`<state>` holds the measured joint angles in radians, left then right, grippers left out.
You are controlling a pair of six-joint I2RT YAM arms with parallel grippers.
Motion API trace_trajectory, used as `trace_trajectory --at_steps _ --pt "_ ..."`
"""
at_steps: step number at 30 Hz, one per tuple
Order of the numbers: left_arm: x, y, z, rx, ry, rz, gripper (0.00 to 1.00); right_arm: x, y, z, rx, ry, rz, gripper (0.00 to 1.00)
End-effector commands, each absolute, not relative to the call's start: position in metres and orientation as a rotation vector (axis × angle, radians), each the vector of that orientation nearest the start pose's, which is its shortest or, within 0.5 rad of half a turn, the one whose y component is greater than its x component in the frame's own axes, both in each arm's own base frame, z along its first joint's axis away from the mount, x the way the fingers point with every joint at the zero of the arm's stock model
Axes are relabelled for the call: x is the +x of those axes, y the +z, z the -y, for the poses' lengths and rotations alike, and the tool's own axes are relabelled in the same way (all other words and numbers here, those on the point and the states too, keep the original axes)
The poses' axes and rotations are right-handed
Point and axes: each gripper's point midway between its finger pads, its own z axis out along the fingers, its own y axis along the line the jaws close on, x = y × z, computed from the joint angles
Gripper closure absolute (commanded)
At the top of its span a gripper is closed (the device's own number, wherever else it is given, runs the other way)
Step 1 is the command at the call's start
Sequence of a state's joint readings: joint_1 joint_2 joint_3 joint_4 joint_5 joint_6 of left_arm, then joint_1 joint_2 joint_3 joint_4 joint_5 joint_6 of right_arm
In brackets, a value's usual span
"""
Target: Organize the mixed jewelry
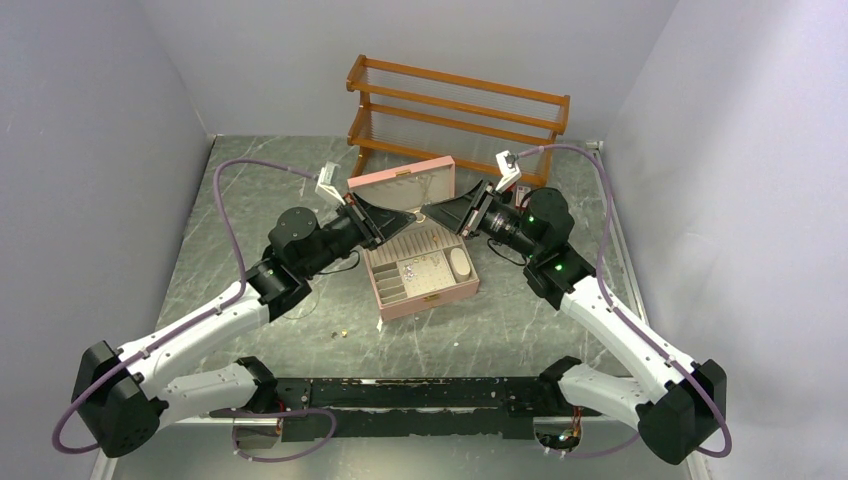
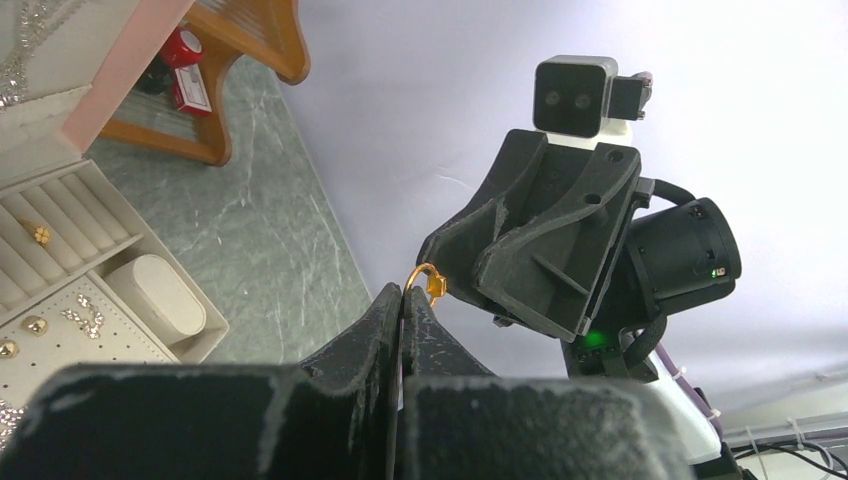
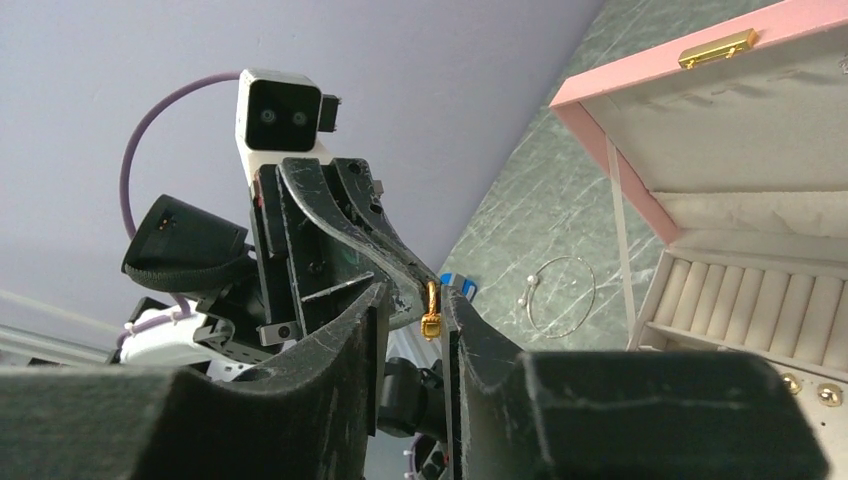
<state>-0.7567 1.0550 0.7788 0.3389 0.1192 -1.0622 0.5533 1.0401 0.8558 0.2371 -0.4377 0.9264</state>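
gold ring [image 2: 434, 288] pinched in left claw [image 2: 403, 296] tips; silver loop [image 3: 562, 297] flat on tbl [image 3: 520, 200].

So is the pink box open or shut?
Open. The box has its lid standing up at the back, and the cream slots inside are showing.

the top view looks down from above and behind the arm bases, taking in the whole bench [image 1: 520, 335] and box [image 1: 430, 300]. the left wrist view peers close along the left claw [image 2: 403, 298] toward the right claw [image 3: 415, 300]; the right wrist view faces back. both share the ring [image 2: 428, 281].
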Motion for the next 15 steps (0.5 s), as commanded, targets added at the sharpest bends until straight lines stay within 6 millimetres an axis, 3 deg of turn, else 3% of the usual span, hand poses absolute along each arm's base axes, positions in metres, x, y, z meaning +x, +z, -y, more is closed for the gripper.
trace_trajectory --at_steps 1,12,15 --pt "0.242 0.356 0.309 -0.138 -1.539 -1.646 0.95 0.247 0.345 -0.276 -0.111 1.468 -1.703 0.71" --pt "0.243 0.358 0.308 -0.143 -1.538 -1.636 0.95 0.251 0.334 -0.274 -0.098 1.431 -1.743 0.61" --pt "0.243 0.357 0.308 -0.144 -1.535 -1.638 0.95 0.250 0.332 -0.275 -0.099 1.433 -1.747 0.63"
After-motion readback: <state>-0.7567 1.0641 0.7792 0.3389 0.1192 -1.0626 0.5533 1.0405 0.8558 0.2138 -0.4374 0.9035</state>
